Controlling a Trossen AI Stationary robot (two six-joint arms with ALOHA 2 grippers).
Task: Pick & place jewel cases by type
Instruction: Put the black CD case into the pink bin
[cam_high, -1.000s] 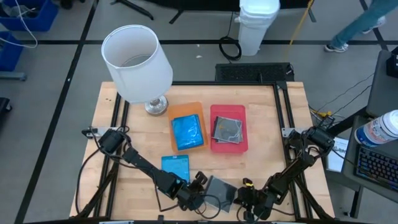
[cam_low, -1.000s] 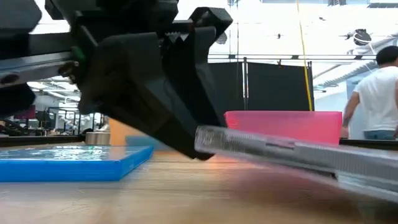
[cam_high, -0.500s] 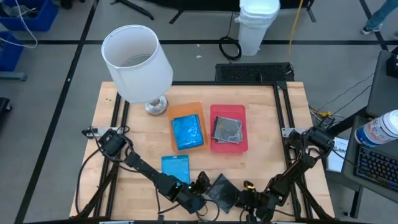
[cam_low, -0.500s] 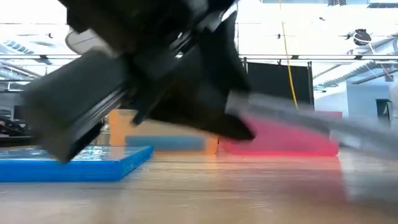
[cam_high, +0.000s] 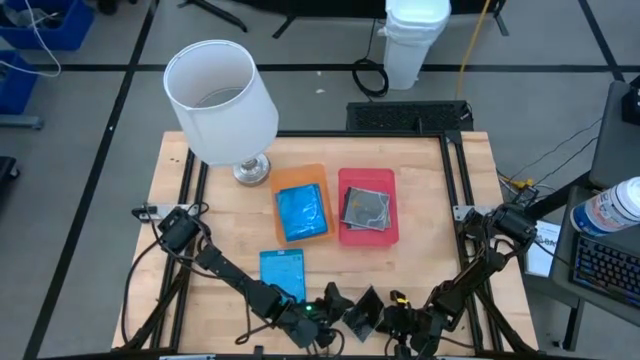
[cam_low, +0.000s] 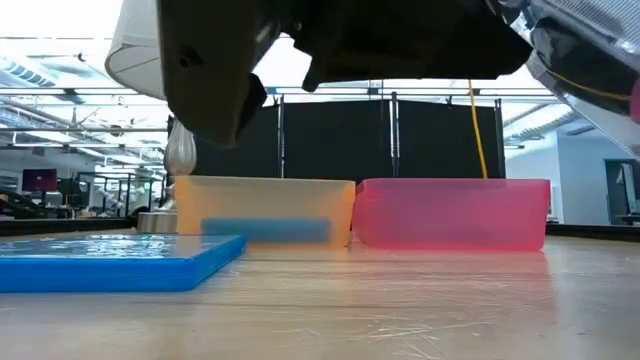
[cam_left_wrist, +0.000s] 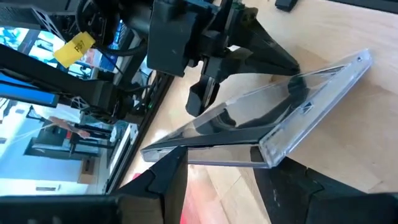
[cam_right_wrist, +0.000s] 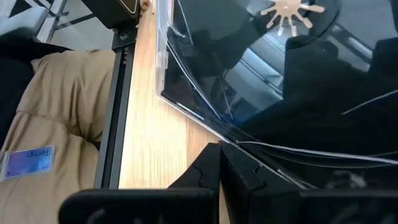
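A clear jewel case with a dark inside (cam_high: 362, 308) is up off the table near its near edge, tipped steeply, between my two grippers. My right gripper has it; in the left wrist view the case (cam_left_wrist: 261, 118) lies across the left gripper's fingertips (cam_left_wrist: 221, 160). My right gripper (cam_high: 392, 318) is shut on the case, which fills its wrist view (cam_right_wrist: 280, 81). A blue case (cam_high: 282, 270) lies flat on the table. Another blue case (cam_high: 302, 213) lies in the orange tray (cam_high: 300, 172). Dark cases (cam_high: 367, 207) lie in the red tray (cam_high: 368, 176). My right gripper holds the dark case by its right-hand edge (cam_left_wrist: 217, 155), which sits between the two fingers at their free ends. The fingers (cam_left_wrist: 168, 177) come slanting from the table's right. The case is lifted clear (cam_low: 580, 55) and steeply tilted. My left gripper: its fingers (cam_left_wrist: 202, 99) stand at the case's left edge; whether they touch it I cannot tell.
A white-shaded lamp (cam_high: 222, 100) stands at the far left, its base (cam_high: 251, 170) beside the orange tray. The two trays sit side by side mid-table (cam_low: 260, 190) (cam_low: 450, 210). Bare wood lies between the trays and the near edge.
My left gripper has risen and turned, shifting a little toward the right gripper. The dark case, which lay low with its left end raised, has been lifted clear of the table and tipped up steeply. The right arm has kept still.
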